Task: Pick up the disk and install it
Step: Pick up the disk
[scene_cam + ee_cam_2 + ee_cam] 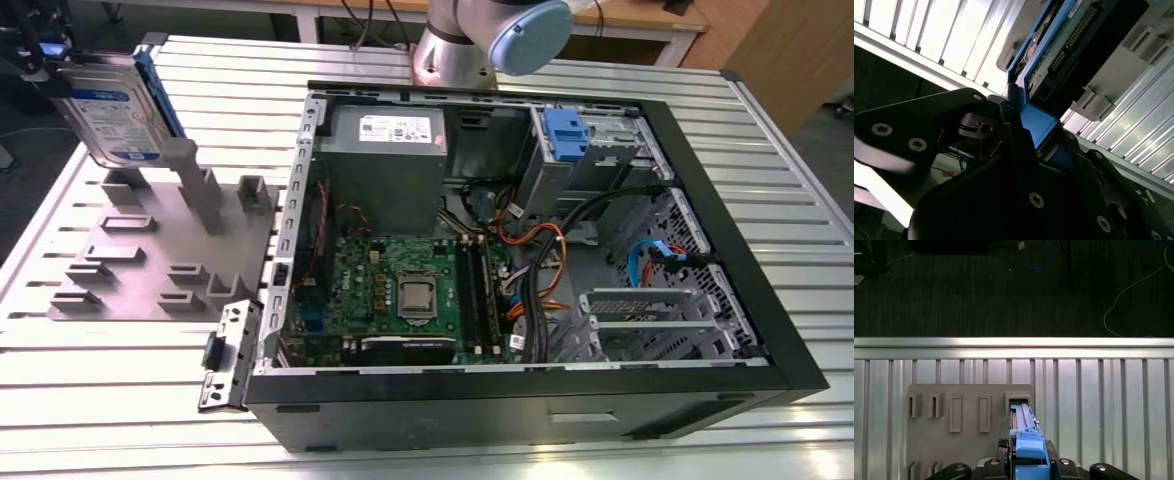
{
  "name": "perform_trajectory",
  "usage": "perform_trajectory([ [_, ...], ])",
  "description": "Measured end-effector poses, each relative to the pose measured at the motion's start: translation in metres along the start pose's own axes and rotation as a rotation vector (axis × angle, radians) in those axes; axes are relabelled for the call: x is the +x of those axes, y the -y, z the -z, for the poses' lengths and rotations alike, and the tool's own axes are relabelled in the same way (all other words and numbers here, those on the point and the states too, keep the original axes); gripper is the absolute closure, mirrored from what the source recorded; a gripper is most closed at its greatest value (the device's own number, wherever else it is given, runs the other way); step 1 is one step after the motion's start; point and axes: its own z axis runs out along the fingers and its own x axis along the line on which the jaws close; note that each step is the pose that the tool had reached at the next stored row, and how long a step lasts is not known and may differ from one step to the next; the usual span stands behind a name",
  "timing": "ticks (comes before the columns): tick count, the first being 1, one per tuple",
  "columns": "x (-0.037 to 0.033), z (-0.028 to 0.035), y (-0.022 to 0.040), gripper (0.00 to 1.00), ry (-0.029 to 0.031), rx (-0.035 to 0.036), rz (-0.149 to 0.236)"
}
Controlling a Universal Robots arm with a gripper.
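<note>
The disk (123, 108) stands on edge at the exterior view's far left, a silver-grey drive with a white and blue label in a blue carrier frame. My gripper (38, 62) is shut on its upper end. The disk's lower edge is at the tall posts of the grey holder plate (147, 255); I cannot tell whether it still sits in the slot. In the second wrist view the black fingers (1016, 135) clamp the blue frame (1036, 122), with the drive's circuit board (1061, 42) beyond. The first wrist view looks down the disk's blue edge (1026, 437) toward the holder plate (969, 412).
An open computer case (747, 250) lies to the exterior view's right of the holder. It holds a grey power supply box (387, 165), a motherboard (407, 295), cables and a bare blue bracket (567, 135) in the drive bay. A loose metal bracket (224, 358) lies on the slatted table (80, 400).
</note>
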Motion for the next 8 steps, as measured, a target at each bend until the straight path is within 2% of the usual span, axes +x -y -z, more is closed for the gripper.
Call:
perform_trajectory([
  [8,-0.0001,0.0015,0.0,0.63,0.0,-0.0001,0.0],
])
